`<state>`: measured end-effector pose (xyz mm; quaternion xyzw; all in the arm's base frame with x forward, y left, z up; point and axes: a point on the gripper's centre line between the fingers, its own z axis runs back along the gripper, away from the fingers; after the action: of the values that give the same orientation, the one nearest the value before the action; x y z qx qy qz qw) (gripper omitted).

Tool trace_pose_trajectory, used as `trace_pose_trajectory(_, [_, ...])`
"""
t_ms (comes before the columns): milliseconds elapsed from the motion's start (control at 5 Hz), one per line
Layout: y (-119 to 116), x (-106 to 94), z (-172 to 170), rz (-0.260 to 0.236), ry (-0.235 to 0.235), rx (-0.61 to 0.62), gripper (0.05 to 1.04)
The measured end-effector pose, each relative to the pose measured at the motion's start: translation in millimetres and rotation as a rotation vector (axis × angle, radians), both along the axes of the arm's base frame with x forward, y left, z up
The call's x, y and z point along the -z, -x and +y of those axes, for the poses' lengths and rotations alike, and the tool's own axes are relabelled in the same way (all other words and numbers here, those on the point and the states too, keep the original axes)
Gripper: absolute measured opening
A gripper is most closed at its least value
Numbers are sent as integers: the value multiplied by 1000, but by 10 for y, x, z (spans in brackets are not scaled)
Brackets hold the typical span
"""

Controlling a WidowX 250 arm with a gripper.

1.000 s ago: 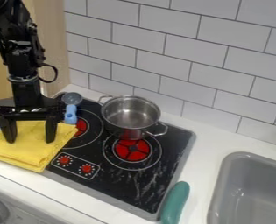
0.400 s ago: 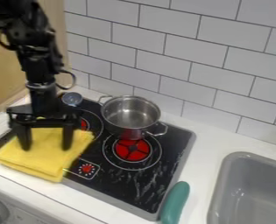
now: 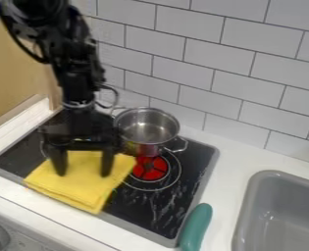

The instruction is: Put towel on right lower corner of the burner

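Observation:
The black gripper [image 3: 83,171] stands over the left front of the stove, its two fingers wide apart and their tips down on the folded yellow towel [image 3: 80,190]. That towel lies on the front left part of the black burner top [image 3: 158,212], its near corner reaching the front edge and the control knobs hidden beneath it. Its right corner comes close to the red ring [image 3: 149,168], left of it. Arm and gripper hide the rear left ring.
A steel pot [image 3: 146,131] stands at the back of the stove, just right of the gripper. A teal object [image 3: 196,227] rests by the stove's front right corner. Farther right is a grey sink [image 3: 274,208]. Tiled wall runs behind.
The gripper has moved right and slightly toward the front, with the towel sliding along under its fingers. Both knobs are now covered, and the blue-handled spoon is hidden behind the arm.

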<state>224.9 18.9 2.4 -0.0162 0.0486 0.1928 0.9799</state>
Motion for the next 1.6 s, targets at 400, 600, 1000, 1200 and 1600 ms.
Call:
trace_pose_trajectory(400, [77, 20, -97, 22, 10, -22, 998])
trace_pose_trajectory(600, [126, -18, -303, 40, -3, -15, 998])
trace_pose_trajectory(1000, [236, -232, -551, -10, -10, -9, 998])
trace_pose_trajectory(1200, [416, -274, -509, 6, -36, -46, 998])
trace_pose_trajectory(1600, [503, -586, -450, -53, -104, -73, 998])
